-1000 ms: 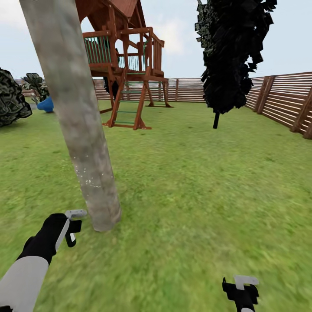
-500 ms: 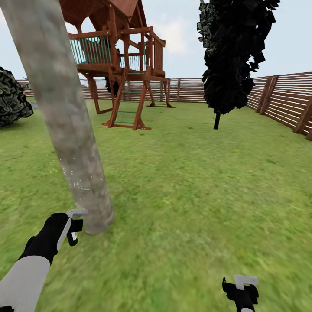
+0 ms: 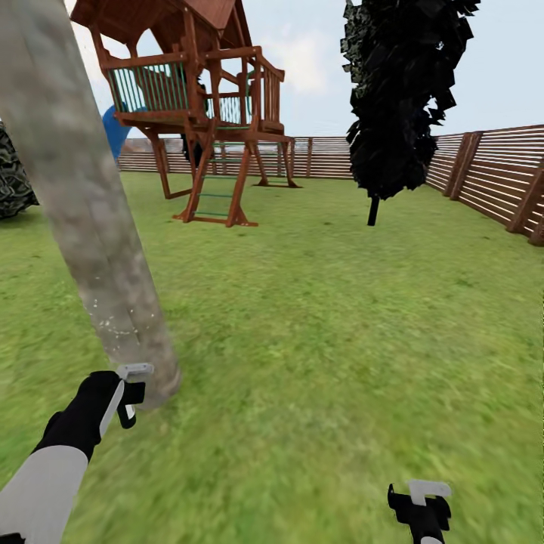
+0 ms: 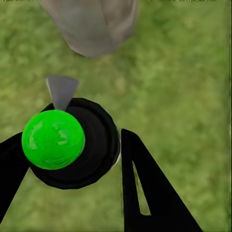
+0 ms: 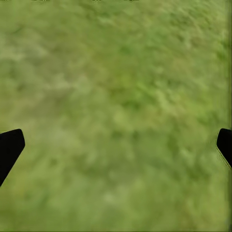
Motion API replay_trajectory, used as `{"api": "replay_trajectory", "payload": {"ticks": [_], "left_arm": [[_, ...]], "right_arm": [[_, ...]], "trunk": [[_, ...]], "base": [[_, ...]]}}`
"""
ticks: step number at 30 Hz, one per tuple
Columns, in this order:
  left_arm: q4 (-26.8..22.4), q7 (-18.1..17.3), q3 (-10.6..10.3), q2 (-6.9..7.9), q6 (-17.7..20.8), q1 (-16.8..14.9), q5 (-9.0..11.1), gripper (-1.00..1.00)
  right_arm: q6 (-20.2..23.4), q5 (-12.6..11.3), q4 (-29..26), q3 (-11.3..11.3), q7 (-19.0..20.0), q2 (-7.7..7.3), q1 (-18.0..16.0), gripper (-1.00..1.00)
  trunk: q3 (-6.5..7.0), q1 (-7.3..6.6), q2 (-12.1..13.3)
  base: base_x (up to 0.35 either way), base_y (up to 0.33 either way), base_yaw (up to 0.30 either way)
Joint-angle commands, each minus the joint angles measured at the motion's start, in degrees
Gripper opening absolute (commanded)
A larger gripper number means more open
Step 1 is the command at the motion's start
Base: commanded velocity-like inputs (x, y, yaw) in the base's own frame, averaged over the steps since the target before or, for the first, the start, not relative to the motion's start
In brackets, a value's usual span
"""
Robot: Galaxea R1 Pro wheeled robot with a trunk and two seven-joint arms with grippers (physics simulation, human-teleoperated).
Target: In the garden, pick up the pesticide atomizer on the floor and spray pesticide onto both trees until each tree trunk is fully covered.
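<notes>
Here, in the head view, the tree trunk stands at left, further left than a second ago, with whitish pesticide specks low down. In the left wrist view, the left gripper clamps the pesticide atomizer: small, rigid, probably light, best held round its body. In the right wrist view, the right gripper gapes over grass.

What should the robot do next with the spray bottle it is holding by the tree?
Probably tilt the left gripper up a little and spray higher. It is shut on the pesticide atomizer right beside the tree trunk, and whitish pesticide specks show only low down; the trunk above looks bare.
</notes>
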Motion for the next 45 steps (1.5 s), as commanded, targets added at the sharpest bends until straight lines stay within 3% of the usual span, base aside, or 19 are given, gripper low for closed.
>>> {"api": "replay_trajectory", "payload": {"ticks": [1, 19, 22, 25, 31, 35, 39, 41, 45], "left_arm": [[-0.08, -0.2, 0.08, -0.02, 0.28, -0.05, -0.48, -1.0], [-0.24, -0.21, -0.11, -0.11, 0.42, -0.33, -0.39, -1.0], [-2.04, -0.38, -0.14, -0.26, 0.87, -0.92, -0.26, -1.0], [-6.9, -0.48, -0.15, -0.29, 1.53, -1.2, -0.03, -1.0], [-7.58, -0.55, -0.1, -0.2, 1.8, -0.92, -0.13, -1.0], [-7.71, -0.55, -0.18, -0.23, 5.61, -1.1, 0.05, -1.0], [-8.17, -0.55, -0.19, -0.62, 6.15, -1.3, 0.17, -1.0], [-9.18, -0.55, -0.19, -0.76, 7.23, -2.43, 0.07, -1.0], [-9.81, -0.55, -0.27, -0.82, 11.16, -7.76, -0.23, -1.0]], "right_arm": [[-0.24, 0.62, 0.12, -0.41, -0.18, 0.0, -0.06, 1.0], [-0.24, 0.68, 0.15, -0.4, -0.18, 0.0, -0.06, 1.0], [-0.24, 0.68, 0.13, -0.4, -0.18, 0.0, -0.06, 1.0], [-0.24, 0.68, 0.12, -0.41, -0.18, 0.0, -0.06, 1.0], [-0.24, 0.68, 0.12, -0.41, -0.18, 0.0, -0.06, 1.0], [-0.24, 0.68, 0.12, -0.41, -0.18, 0.0, -0.06, 1.0], [-0.24, 0.68, 0.13, -0.41, -0.18, 0.0, -0.06, 1.0], [-0.24, 0.67, 0.12, -0.41, -0.18, 0.0, -0.06, 1.0], [-0.24, 0.68, 0.12, -0.41, -0.18, -0.08, -0.06, 1.0]], "trunk": [[-0.05, 0.0, -0.02], [-0.05, 0.0, -0.02], [-0.05, 0.0, -0.02], [-0.05, 0.0, -0.02], [-0.05, 0.0, -0.02], [-0.05, 0.0, -0.02], [-0.05, 0.0, -0.02], [-0.05, 0.0, -0.02], [-0.05, 0.0, -0.02]], "base": [[0.127, -0.268, 0.0], [0.205, -0.219, 0.215], [0.226, -0.2, 0.276], [0.27, -0.153, 0.276], [0.29, -0.128, 0.276], [0.167, -0.194, 0.276], [-0.163, -0.147, 0.199], [-0.022, -0.017, 0.025], [-0.003, -0.003, 0.004]]}}
